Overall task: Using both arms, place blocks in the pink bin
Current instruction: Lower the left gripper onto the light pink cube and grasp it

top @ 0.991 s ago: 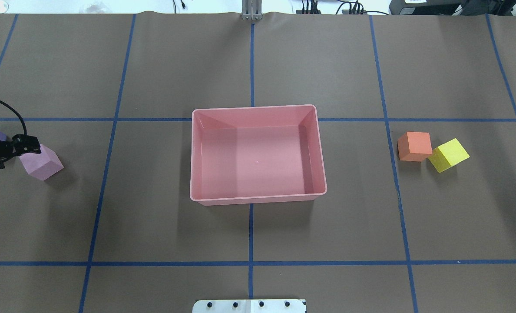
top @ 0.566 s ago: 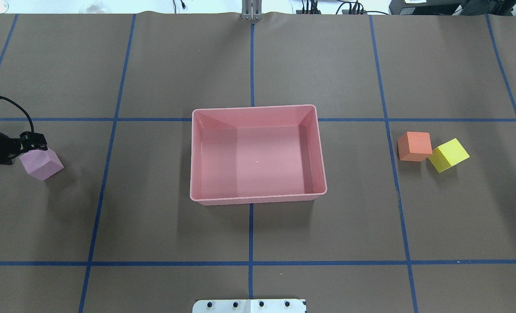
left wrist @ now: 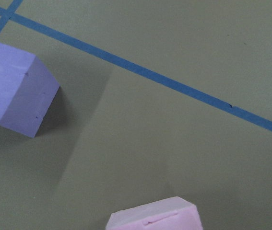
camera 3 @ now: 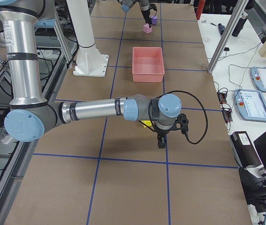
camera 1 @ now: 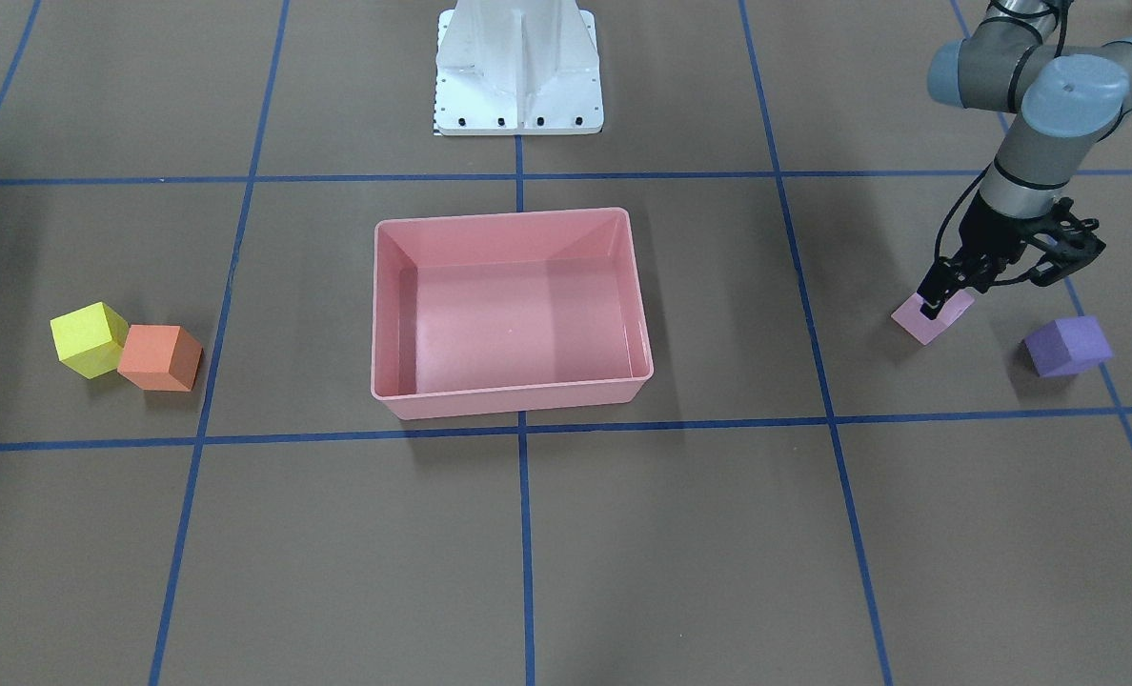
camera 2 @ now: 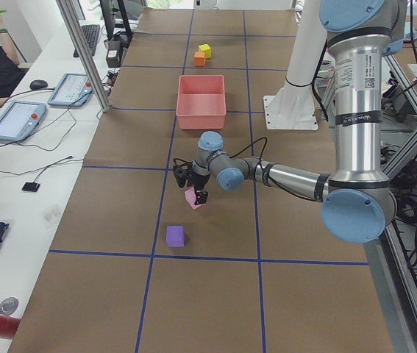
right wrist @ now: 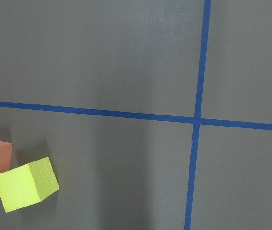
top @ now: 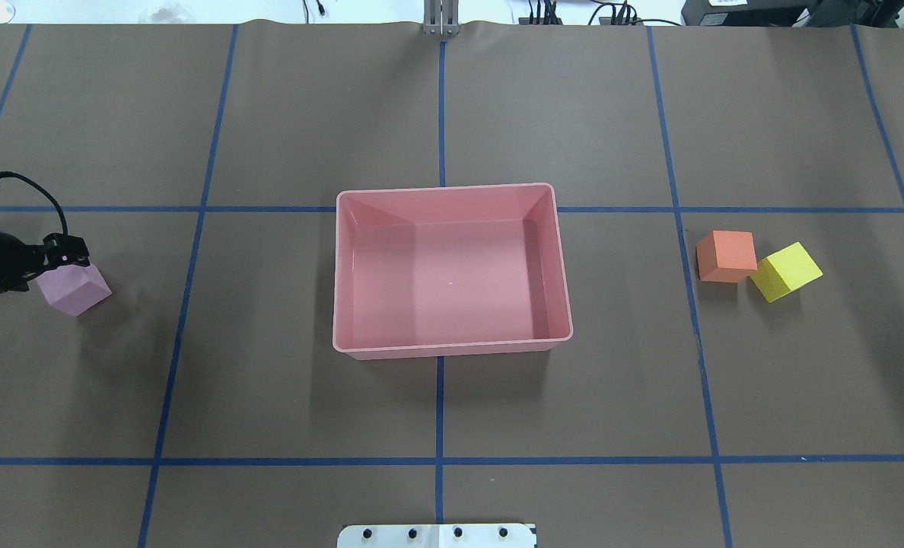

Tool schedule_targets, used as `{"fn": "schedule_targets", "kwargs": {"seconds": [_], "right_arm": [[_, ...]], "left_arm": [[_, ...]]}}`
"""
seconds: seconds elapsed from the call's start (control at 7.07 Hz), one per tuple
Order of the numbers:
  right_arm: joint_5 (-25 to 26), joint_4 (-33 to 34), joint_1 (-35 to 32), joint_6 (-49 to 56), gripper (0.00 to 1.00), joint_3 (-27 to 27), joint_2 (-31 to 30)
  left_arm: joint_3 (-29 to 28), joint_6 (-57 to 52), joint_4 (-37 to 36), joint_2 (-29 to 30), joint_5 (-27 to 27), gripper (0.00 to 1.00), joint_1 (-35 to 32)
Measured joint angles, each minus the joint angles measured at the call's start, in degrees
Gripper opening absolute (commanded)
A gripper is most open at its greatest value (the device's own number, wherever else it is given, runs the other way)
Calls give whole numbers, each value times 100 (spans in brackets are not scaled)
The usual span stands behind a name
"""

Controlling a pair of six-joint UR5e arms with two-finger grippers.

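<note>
The pink bin (top: pixel 452 346) sits empty mid-table, also in the front view (camera 1: pixel 509 398). The light pink cube (top: pixel 75 291) (camera 1: pixel 930 319) lies far left of it, and the purple cube (camera 1: pixel 1066 345) lies beside it, hidden by the arm in the overhead view. My left gripper (camera 1: pixel 990 286) (top: pixel 62 253) is open and low, with one fingertip (camera 1: pixel 931 306) at the pink cube's top edge. The orange cube (top: pixel 726 256) and yellow cube (top: pixel 785 272) touch, right of the bin. My right gripper (camera 3: pixel 161 139) hangs near them, seen only from the side; it is open.
The white base mount (camera 1: pixel 518 71) stands on my side of the bin. Blue tape lines grid the brown table cover. The left wrist view shows the purple cube (left wrist: pixel 13 88) and the pink cube's top (left wrist: pixel 155 218). The right wrist view shows the yellow cube (right wrist: pixel 26 184).
My left gripper has moved a little toward the bin, over the light pink cube's edge. The arm now hides the purple cube in the overhead view. The cubes have not moved.
</note>
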State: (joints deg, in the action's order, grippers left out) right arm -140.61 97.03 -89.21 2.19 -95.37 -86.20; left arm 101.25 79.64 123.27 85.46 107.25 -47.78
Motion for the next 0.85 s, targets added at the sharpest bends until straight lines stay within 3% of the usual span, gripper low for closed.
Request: {"fn": "schedule_targets", "kwargs": {"seconds": [0.14, 0.28, 0.42, 0.57, 0.85], "right_arm": [[-1, 0, 0, -1, 100, 0, -2], [-1, 2, 0, -7, 100, 0, -2], [-10, 8, 0, -15, 100, 0, -2], [-30, 13, 0, -21, 100, 1, -2], [-88, 17, 0, -27, 100, 1, -1]], "left_arm": [[-66, 95, -1, 67, -42, 100, 88], [-159, 144, 4, 108, -140, 85, 180], [-236, 163, 9, 138, -224, 14, 254], [-259, 209, 14, 159, -259, 0, 282], [-148, 331, -3, 143, -244, 0, 270]]}}
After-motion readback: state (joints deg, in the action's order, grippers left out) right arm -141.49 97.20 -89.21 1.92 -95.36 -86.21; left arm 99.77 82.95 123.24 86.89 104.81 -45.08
